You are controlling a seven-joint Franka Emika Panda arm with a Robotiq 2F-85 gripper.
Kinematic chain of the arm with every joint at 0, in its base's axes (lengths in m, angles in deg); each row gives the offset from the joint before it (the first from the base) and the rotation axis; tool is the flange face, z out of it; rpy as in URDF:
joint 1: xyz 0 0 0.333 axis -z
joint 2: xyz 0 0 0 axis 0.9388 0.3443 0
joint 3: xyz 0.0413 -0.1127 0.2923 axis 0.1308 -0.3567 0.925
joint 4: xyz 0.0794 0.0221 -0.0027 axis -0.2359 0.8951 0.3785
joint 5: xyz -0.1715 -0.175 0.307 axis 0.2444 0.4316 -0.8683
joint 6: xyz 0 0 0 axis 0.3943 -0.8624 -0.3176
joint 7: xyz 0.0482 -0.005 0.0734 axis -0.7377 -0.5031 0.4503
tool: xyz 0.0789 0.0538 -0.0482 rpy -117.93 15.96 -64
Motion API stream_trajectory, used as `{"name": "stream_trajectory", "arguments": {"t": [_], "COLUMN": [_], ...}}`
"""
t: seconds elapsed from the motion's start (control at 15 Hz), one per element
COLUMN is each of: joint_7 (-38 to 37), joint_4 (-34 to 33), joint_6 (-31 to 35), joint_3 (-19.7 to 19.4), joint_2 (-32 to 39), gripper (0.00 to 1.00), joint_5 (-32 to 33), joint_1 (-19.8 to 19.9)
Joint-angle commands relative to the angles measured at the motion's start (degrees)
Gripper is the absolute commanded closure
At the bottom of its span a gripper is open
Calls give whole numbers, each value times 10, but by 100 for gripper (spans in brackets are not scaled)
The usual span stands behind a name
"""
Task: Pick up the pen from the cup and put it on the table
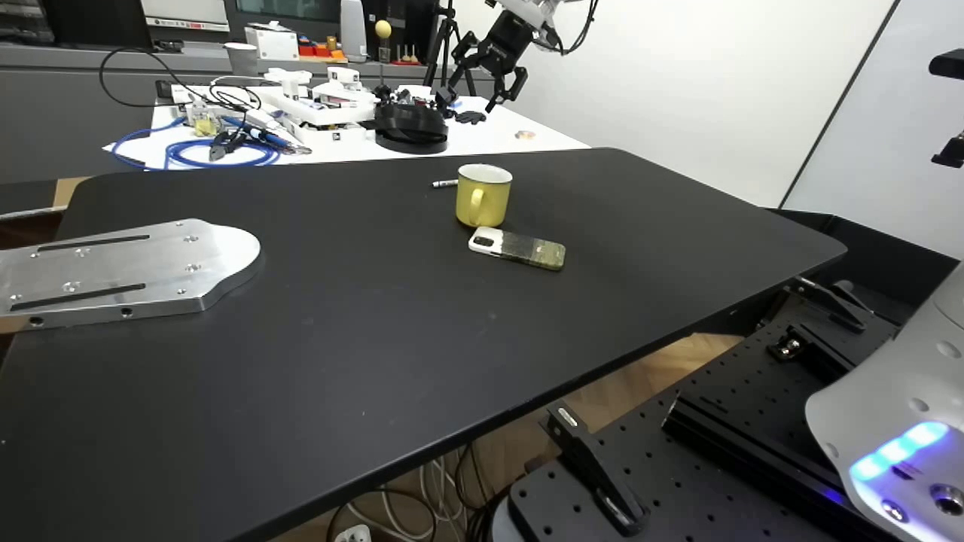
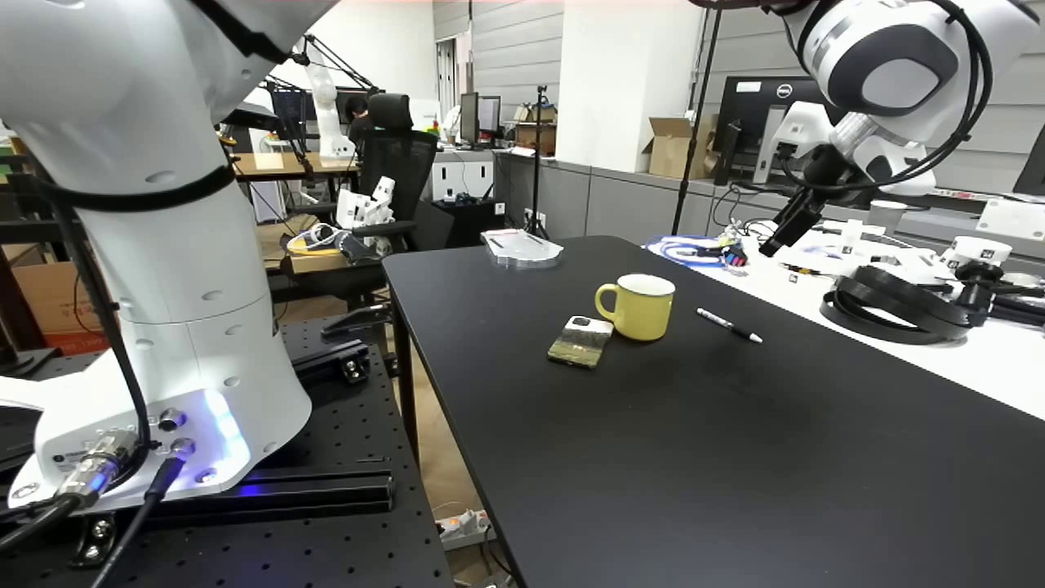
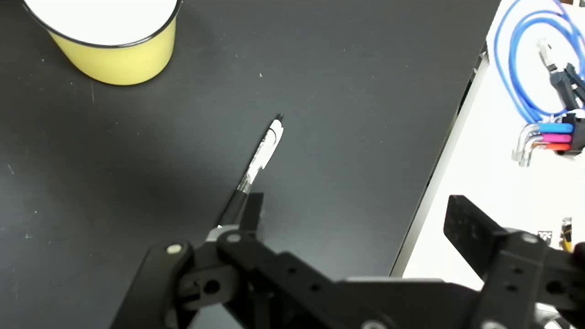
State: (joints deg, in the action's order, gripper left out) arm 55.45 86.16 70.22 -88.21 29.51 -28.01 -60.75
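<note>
You had the gripper (image 3: 359, 219) raised, its two fingers standing well apart — released. The pen (image 2: 729, 325) lay flat on the black table (image 2: 735, 457), outside the cup (image 1: 493, 202) and near it; in an exterior view the cup hid part of the pen. The cup stood upright just beside a phone (image 1: 520, 248). In your wrist view one finger appeared at the pen's dark end — the other showed against the white table (image 3: 493, 183), where coloured hex keys (image 3: 555, 138) lay near a blue cable (image 3: 534, 114).

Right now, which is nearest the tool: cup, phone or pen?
The black-and-white pen; the cup stands farther from the tool, the phone beyond the cup.
</note>
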Motion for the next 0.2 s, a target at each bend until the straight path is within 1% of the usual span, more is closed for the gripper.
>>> {"name": "stream_trajectory", "arguments": {"t": [0.0,0.13], "joint_7": [-2,-2], "joint_4": [-2,-2], "joint_6": [0,1], "joint_3": [9,9], "joint_2": [3,5], "gripper": [0,0], "joint_5": [8,8], "joint_1": [7,7]}}
